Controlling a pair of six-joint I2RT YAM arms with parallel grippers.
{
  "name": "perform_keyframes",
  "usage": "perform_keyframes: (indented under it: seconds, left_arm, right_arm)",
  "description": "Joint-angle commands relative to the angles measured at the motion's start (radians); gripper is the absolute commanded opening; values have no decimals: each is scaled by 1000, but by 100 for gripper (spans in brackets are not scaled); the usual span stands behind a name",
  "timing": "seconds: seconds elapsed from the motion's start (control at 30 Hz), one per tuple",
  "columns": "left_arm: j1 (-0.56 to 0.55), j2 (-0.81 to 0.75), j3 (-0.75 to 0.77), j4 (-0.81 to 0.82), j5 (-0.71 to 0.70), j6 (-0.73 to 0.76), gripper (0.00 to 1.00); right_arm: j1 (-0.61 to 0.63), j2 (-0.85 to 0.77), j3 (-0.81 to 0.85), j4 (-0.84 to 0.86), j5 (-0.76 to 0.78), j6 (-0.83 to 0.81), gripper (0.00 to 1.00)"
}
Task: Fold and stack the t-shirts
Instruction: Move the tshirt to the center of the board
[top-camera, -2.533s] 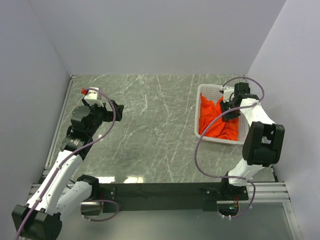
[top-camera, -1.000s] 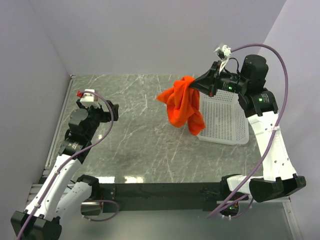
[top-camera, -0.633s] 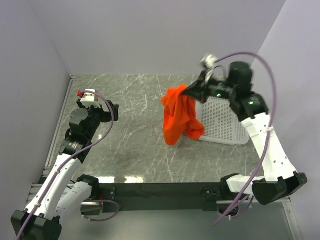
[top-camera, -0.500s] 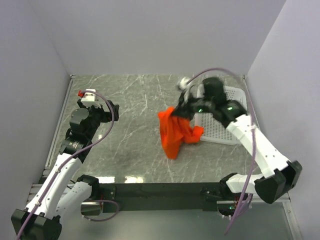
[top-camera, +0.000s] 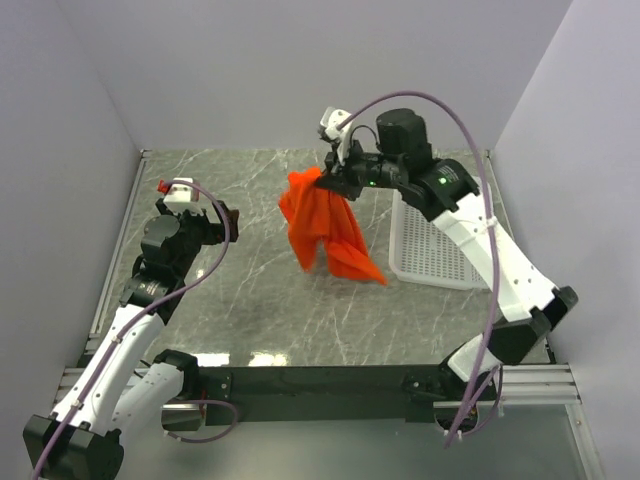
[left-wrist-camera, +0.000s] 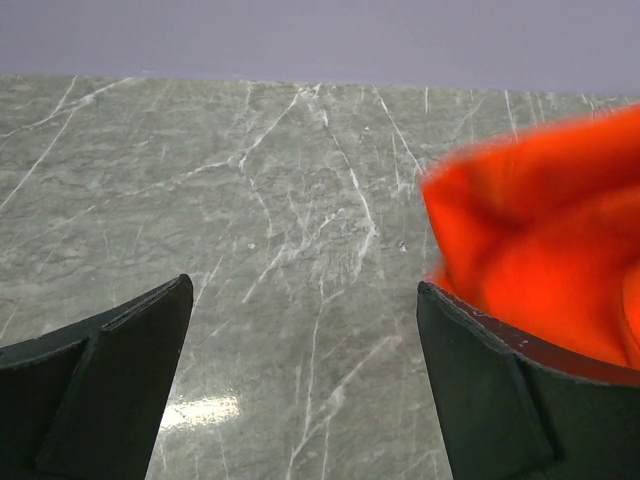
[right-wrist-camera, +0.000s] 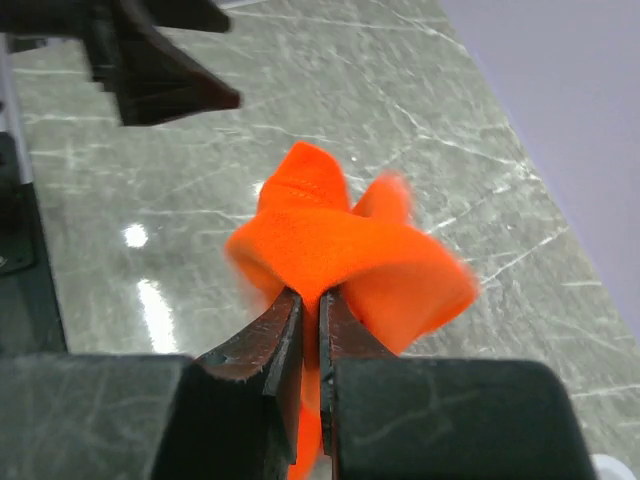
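Note:
My right gripper (top-camera: 322, 182) is shut on a bunched orange t-shirt (top-camera: 322, 228) and holds it in the air over the middle of the table, left of the basket. In the right wrist view the jaws (right-wrist-camera: 311, 305) pinch a fold of the orange t-shirt (right-wrist-camera: 340, 250). My left gripper (top-camera: 228, 222) is open and empty at the left side of the table. In the left wrist view its jaws stand wide apart above bare marble, and the orange t-shirt (left-wrist-camera: 545, 260) shows blurred at the right.
A white perforated basket (top-camera: 450, 250) stands at the right side of the grey marble table (top-camera: 250, 300), with no cloth showing in it. Grey walls close the table at the back and on both sides. A black rail runs along the near edge.
My right gripper lifted the orange t-shirt out of the basket and swung it left over the table, then up again. The left arm has barely moved.

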Motion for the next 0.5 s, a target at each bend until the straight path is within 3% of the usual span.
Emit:
perform_keyframes:
  seconds: [0.0, 0.17, 0.27, 0.3, 0.33, 0.4, 0.47]
  left_arm:
    - [0, 3, 3, 33, 7, 22, 99]
    - [0, 5, 3, 33, 15, 22, 100]
    - [0, 5, 3, 32, 22, 21, 99]
    - [0, 3, 1, 32, 22, 21, 99]
    - [0, 5, 1, 33, 27, 19, 99]
    - [0, 8, 0, 35, 32, 19, 99]
    - [0, 12, 1, 35, 50, 18, 99]
  right_arm:
    - [17, -30, -37, -29, -55, -19, 11]
    - [119, -104, -356, -32, -85, -132, 17]
    - [142, -125, -528, 12, -28, -163, 41]
    - [142, -130, -556, 29, -13, -172, 57]
    - [142, -136, -574, 29, 1, -190, 64]
    - [141, -156, -585, 23, 30, -200, 75]
    - [129, -176, -563, 14, 35, -207, 78]
